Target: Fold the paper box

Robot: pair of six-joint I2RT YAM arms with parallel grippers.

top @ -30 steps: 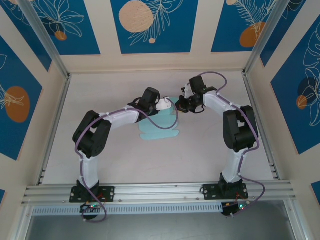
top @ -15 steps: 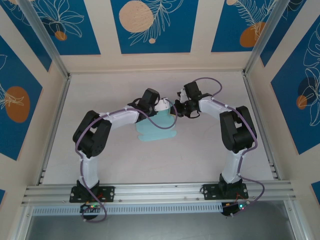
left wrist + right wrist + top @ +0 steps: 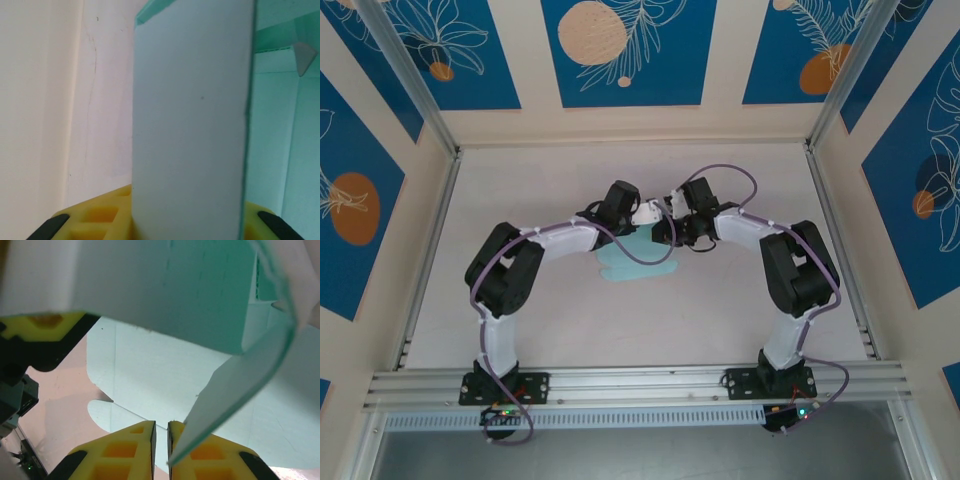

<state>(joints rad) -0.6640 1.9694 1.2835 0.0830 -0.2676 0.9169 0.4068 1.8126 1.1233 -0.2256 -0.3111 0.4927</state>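
Over table centre, top view: the paper box [image 3: 633, 265] lies partly flat on the table [image 3: 520, 200]. Its far edge is lifted where the two grippers meet.
Top view, arms: left gripper [image 3: 646, 212] and right gripper [image 3: 664, 228] sit just beside each other at that far edge. The flat part of the sheet spreads toward the bases.
Left wrist, grip: one pale panel [image 3: 192, 125] stands upright and fills the gap between the yellow pads [image 3: 95, 222]. I read this as clamped on the box wall.
Left wrist, box: creased green-tinted inner walls lie right of that panel.
Right wrist, jaws: pads [image 3: 125, 450] are nearly together, with a thin slit between. Whether they nip anything, cannot tell.
Right wrist, flap: a bowed flap [image 3: 235, 380] slopes down to the right-hand pad's inner edge. Its long axis runs up and rightward from the fingers.
Judgement: the right arm is nearer the loose flap. The coming move depends on that edge sitting at the slit.
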